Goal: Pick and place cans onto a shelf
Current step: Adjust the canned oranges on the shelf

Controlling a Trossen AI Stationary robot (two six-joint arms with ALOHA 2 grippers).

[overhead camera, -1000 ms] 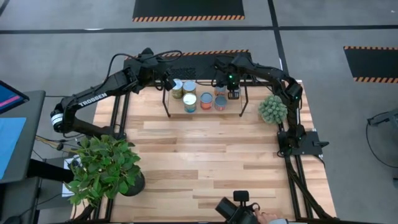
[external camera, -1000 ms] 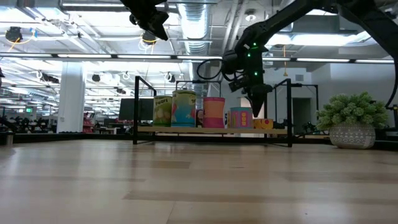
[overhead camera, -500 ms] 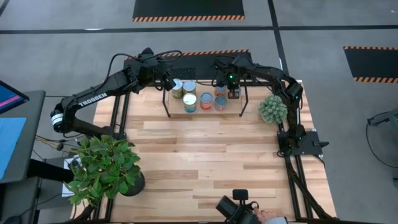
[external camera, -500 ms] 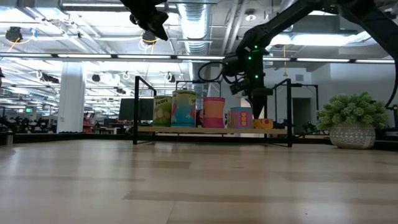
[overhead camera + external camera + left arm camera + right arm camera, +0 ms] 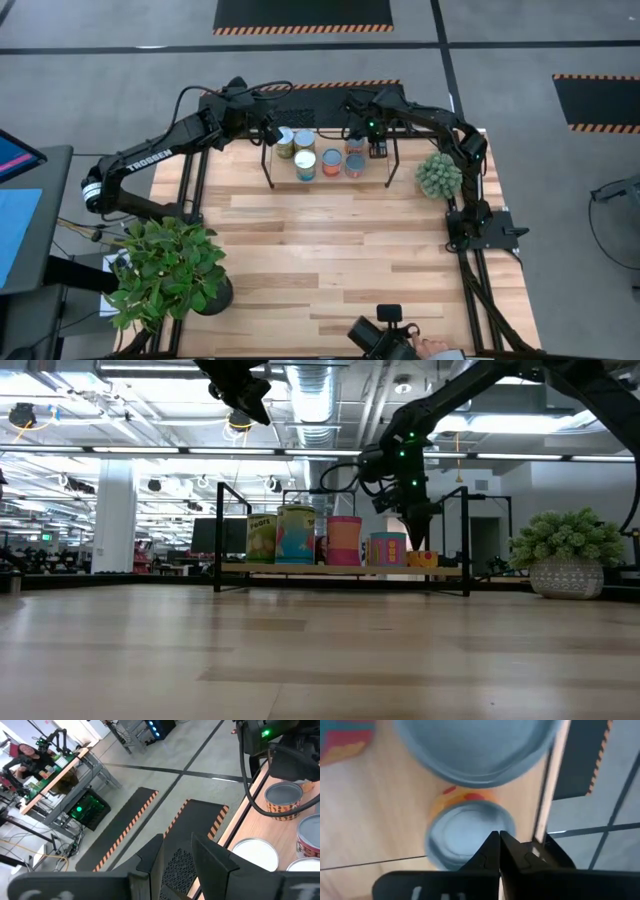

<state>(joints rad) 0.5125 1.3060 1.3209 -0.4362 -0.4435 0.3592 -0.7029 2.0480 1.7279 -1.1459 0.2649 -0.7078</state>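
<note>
The shelf [image 5: 378, 170] stands at the table's far edge, with several cans upright on its board [image 5: 340, 569]. In the low view I see a green-label can [image 5: 261, 540], a blue-green can [image 5: 296, 535], a pink-orange can [image 5: 344, 541], a blue-pink can [image 5: 388, 548] and a low orange can [image 5: 423, 559]. My right gripper [image 5: 419, 543] is shut and points down right over the low orange can [image 5: 467, 832]. My left gripper [image 5: 246, 405] is open and empty, high above the shelf's left end [image 5: 268, 130]. My right gripper's shut fingertips [image 5: 492, 845] stand over the low orange can's round top [image 5: 465, 827], coming from above. I cannot tell whether they touch it. The can stands upright on the shelf board.
A round succulent in a pot [image 5: 438, 175] stands right of the shelf. A leafy plant [image 5: 165, 270] stands at the near left. A camera mount [image 5: 380, 335] and a person's hand [image 5: 436, 348] are at the near edge. Open plank tabletop [image 5: 330, 250] lies in front of the shelf.
My right gripper has gone a little toward the table's far edge over the shelf's right end, and now stands over the low orange can. The cans have kept still.
</note>
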